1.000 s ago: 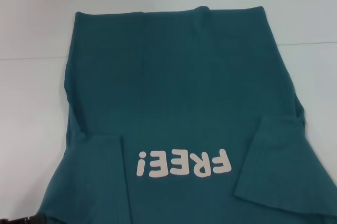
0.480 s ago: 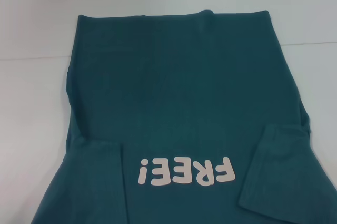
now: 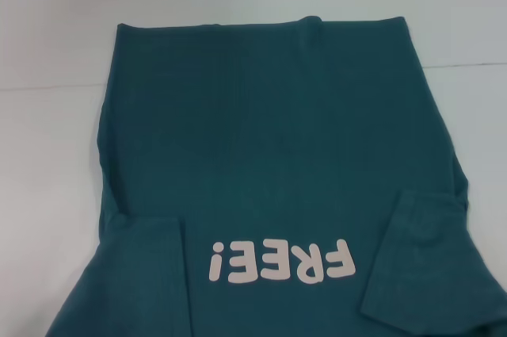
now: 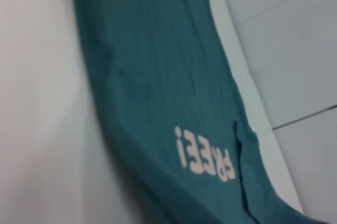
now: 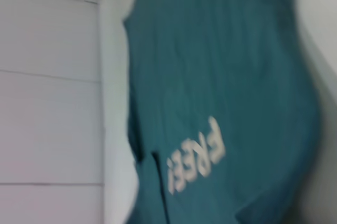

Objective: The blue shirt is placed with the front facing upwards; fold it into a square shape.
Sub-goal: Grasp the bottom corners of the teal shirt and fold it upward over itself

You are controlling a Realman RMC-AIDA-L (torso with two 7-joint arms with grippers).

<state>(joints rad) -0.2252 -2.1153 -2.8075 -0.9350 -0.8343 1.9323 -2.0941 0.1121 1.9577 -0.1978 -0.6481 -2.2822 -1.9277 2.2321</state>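
The blue T-shirt [image 3: 277, 162] is lying front-up on the white counter [image 3: 47, 139], hem at the far edge, the white "FREE!" lettering [image 3: 279, 262] upside down toward the robot. Both sleeves are lying folded inward beside the lettering. Over the last second the shirt has been sliding slightly nearer the robot, and a dark object at the head view's lower left corner has gone. Neither end effector is showing in any view, but both are nearly closed, most likely holding the shirt. The lengthwise folds likely remain.

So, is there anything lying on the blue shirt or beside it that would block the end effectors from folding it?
Nothing visible does. The blue shirt lies alone on the white table, and neither end effector is in view.
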